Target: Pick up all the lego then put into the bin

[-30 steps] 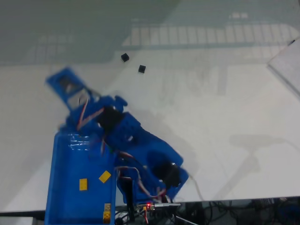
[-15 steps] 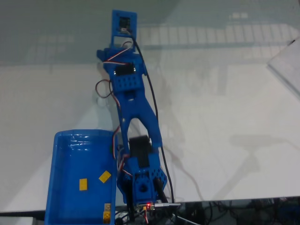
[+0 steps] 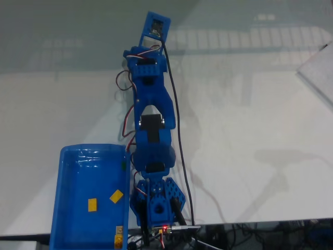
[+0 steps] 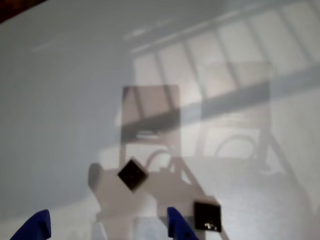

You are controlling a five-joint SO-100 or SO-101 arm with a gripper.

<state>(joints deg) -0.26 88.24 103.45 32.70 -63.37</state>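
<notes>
In the wrist view two black lego bricks lie on the white table: one (image 4: 132,174) just ahead of the gap between my fingers, the other (image 4: 207,216) right of the right fingertip (image 4: 177,226). My gripper (image 4: 106,227) is open, with nothing between its blue tips. In the fixed view the blue arm (image 3: 151,104) stretches away from its base and covers the spot where the black lego lies. The blue bin (image 3: 67,172) sits at the lower left beside the base. It holds two yellow lego bricks (image 3: 92,204) (image 3: 116,196).
A white board (image 3: 317,73) juts in at the right edge in the fixed view. Cables (image 3: 218,237) and a lit red LED (image 3: 165,227) sit at the table's front edge by the base. A small yellow-brown piece (image 3: 119,237) sits at the bin's near wall.
The arm swung from above the bin's far end out over the table. It now reaches farther and slightly right, covering the two black bricks in the fixed view.
</notes>
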